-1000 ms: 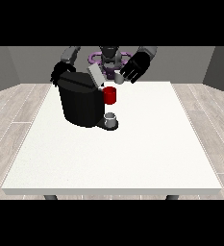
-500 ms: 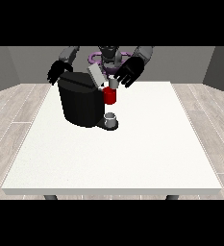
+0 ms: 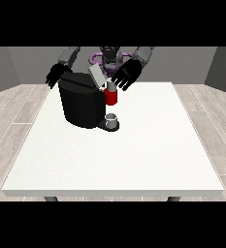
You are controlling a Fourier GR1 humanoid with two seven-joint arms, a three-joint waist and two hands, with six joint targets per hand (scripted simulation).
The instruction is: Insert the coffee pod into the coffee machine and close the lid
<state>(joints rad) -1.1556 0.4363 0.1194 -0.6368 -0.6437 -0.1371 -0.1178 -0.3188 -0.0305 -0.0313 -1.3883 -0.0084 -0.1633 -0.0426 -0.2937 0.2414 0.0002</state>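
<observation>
White table [image 3: 134,160]: coffee pod [image 3: 111,86] held by robot hand [image 3: 126,74].

You see a large white table [image 3: 134,160] on dark legs, pale wood-plank floor [image 3: 12,111] around it, grey walls [image 3: 17,63] behind.

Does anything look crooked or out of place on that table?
Only the coffee machine's grey lid, which stands tilted up and open. The hand at the view's right hovers beside it. Nothing looks spilled or broken; a small cup sits upright below.
</observation>
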